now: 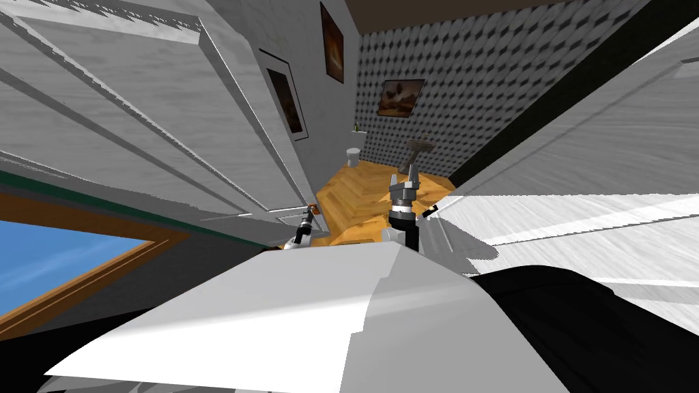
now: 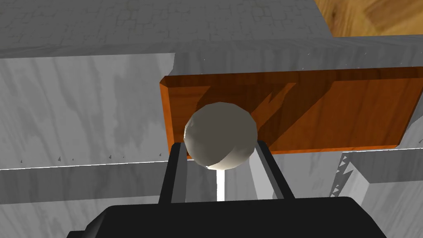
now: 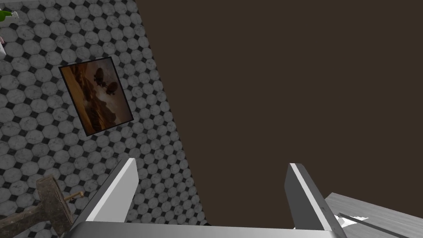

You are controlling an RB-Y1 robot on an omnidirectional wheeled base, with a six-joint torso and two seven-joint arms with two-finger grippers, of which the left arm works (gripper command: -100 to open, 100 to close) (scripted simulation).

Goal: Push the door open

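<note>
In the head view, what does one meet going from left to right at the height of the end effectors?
Pale grey panelled door → left end effector, shut on the round grey knob → open right end effector → light grey wood-grained panel.

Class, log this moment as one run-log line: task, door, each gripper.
task: push door open | door: ajar | left gripper: shut on knob | right gripper: open, holding nothing

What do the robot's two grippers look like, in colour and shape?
Left gripper: two thin, blade-like fingers, dark with grey inner faces, on a black box. Right gripper: the same flat blades, light grey. Its wrist is grey with dark joints.
</note>
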